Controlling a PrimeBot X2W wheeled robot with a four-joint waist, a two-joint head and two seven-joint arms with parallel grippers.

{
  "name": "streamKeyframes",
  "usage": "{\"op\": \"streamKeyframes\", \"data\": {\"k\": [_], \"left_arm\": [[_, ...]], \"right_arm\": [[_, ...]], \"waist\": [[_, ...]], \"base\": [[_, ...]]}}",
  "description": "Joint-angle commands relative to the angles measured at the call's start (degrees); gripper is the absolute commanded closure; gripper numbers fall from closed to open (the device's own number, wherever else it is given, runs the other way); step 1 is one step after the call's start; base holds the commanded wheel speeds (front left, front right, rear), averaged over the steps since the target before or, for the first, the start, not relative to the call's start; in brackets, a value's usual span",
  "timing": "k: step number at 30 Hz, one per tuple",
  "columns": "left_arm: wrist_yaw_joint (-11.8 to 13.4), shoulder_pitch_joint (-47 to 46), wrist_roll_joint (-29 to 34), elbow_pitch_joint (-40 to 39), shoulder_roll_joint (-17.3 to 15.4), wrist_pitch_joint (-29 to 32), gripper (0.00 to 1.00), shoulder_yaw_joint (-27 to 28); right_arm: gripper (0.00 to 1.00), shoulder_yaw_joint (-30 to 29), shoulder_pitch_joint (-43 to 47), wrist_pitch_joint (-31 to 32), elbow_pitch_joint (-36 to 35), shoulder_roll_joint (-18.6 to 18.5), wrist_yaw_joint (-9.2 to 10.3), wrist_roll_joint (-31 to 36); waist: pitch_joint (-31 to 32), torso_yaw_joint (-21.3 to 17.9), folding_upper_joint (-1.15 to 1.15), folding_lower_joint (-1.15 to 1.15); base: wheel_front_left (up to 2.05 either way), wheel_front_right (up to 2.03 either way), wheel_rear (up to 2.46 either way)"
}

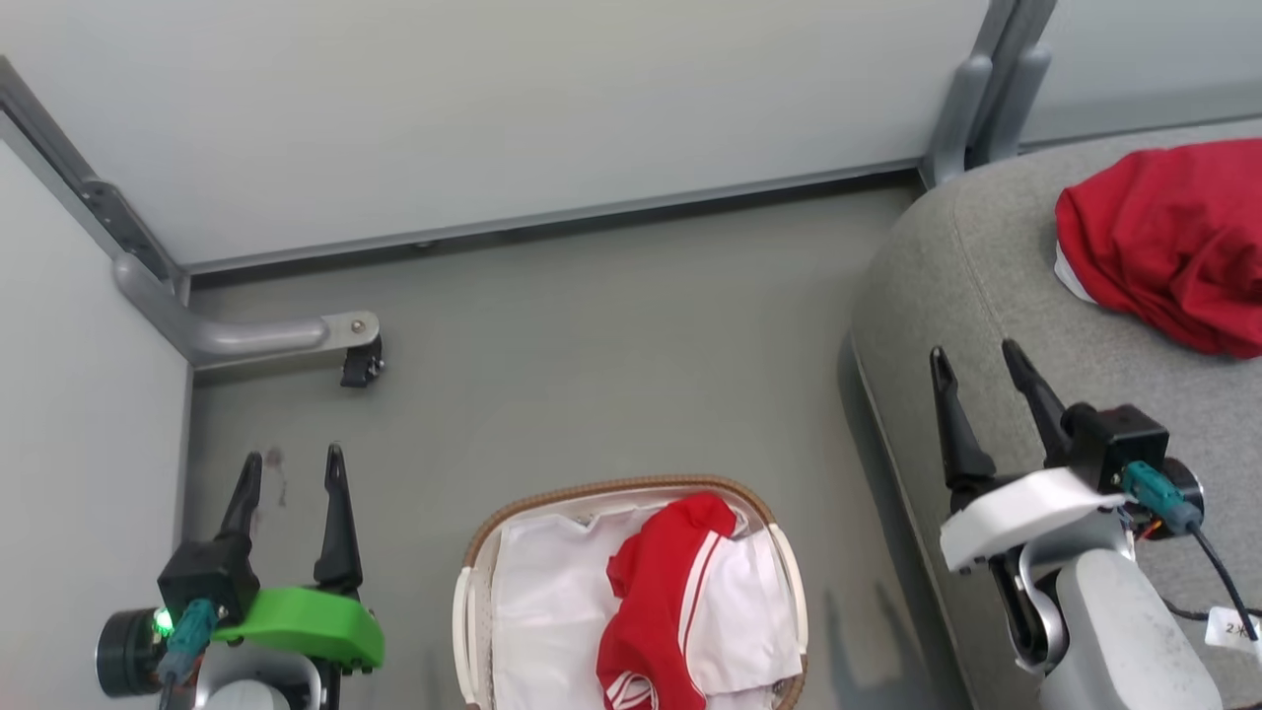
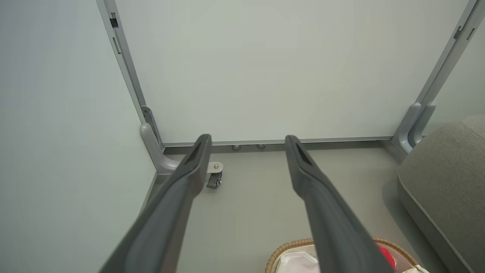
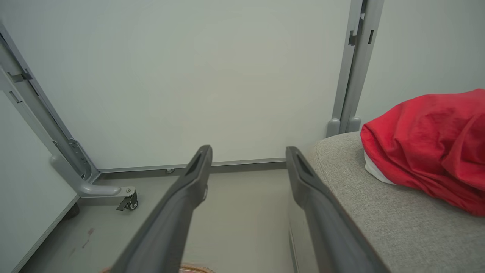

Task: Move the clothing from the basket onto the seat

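Grey smooth floor (image 1: pixel 611 325) spreads between pale partition walls. Nearest, at lower left, the left gripper (image 1: pixel 295 454) hovers above the floor with its two dark fingers spread apart, holding nothing. Just beside it, at bottom centre, sits the basket (image 1: pixel 592 490), oval with a brown woven rim. Inside it, a red garment (image 1: pixel 661 592) with white stripe trim lies crumpled on white cloth (image 1: pixel 552 592). At lower right, the right gripper (image 1: pixel 973 349) hangs over the edge of the seat (image 1: pixel 986 266), fingers likewise wide apart and empty. Farther back on that grey cushion rests a second red garment (image 1: pixel 1173 237), bunched in a heap. Beyond, a wall panel (image 1: pixel 493 99) stands on a metal foot with a caster (image 1: pixel 361 367).
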State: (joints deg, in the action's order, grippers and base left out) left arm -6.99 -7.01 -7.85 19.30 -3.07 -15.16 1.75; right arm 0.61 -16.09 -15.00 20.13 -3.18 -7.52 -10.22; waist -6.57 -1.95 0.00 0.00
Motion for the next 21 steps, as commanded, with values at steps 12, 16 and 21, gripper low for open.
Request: {"op": "streamKeyframes", "data": {"k": [12, 16, 21], "left_arm": [[1.30, 6.38, -2.10, -0.60, 0.12, 0.01, 0.00, -0.62], [1.37, 5.71, -2.50, -0.72, 0.13, 0.01, 0.00, -1.47], [0.96, 2.26, -3.66, 0.07, 0.12, 0.01, 0.00, -3.90]], "right_arm": [[0.00, 0.12, 5.40, -0.27, 1.30, 0.14, 0.06, -0.17], [0.00, 0.27, 4.26, -0.27, 1.04, 0.14, 0.06, -0.04], [0.00, 0.25, 1.53, -0.27, -0.53, 0.14, 0.06, -0.08]], "waist": [[4.60, 0.76, 0.00, 0.00], [3.53, 0.30, 0.00, 0.00], [-0.13, -0.34, 0.00, 0.00]], "base": [[0.00, 0.00, 0.00], [0.00, 0.00, 0.00], [0.00, 0.00, 0.00]]}}
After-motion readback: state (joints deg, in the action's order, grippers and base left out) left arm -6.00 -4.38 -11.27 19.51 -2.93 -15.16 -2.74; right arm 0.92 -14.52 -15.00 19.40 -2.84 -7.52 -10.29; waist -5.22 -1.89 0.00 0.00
